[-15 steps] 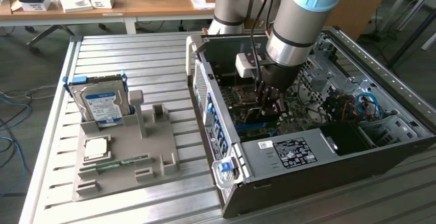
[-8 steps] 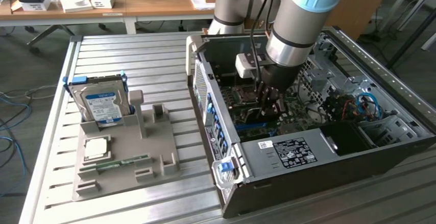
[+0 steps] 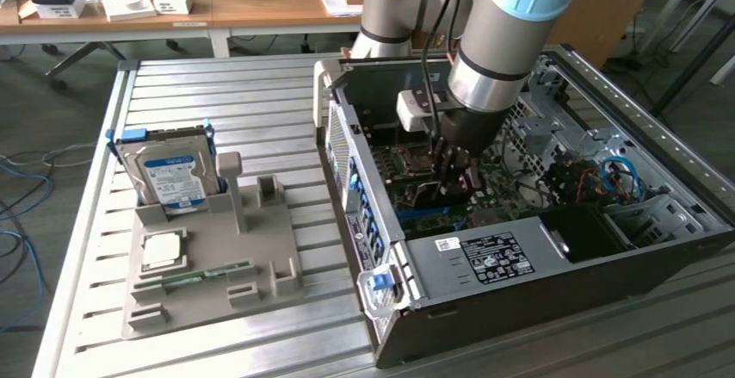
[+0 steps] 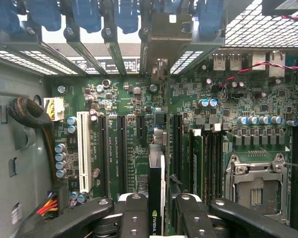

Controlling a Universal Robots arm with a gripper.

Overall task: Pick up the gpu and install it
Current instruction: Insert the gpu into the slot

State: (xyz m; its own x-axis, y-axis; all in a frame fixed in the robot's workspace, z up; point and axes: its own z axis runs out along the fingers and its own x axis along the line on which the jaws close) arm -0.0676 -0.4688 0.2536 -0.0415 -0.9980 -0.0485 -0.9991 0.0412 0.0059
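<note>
The gpu (image 4: 156, 186) shows edge-on in the wrist view as a thin dark card with a green logo, standing over the motherboard's black expansion slots (image 4: 121, 148). Its light grey bracket (image 4: 161, 34) reaches the rear slot openings of the case. My gripper (image 4: 159, 218) is shut on the gpu, one black finger on each face. In the exterior view the gripper (image 3: 457, 171) is down inside the open computer case (image 3: 517, 257), with the gpu (image 3: 452, 190) dark between its fingers. I cannot tell whether the card's edge sits in a slot.
A grey holder (image 3: 206, 257) on the slatted table carries a blue-framed hard drive (image 3: 170, 171) and a green memory stick (image 3: 206, 273). Inside the case are a white slot (image 4: 83, 148), a CPU socket (image 4: 256, 188), cable bundles (image 4: 35, 119) and blue cables (image 3: 618, 176).
</note>
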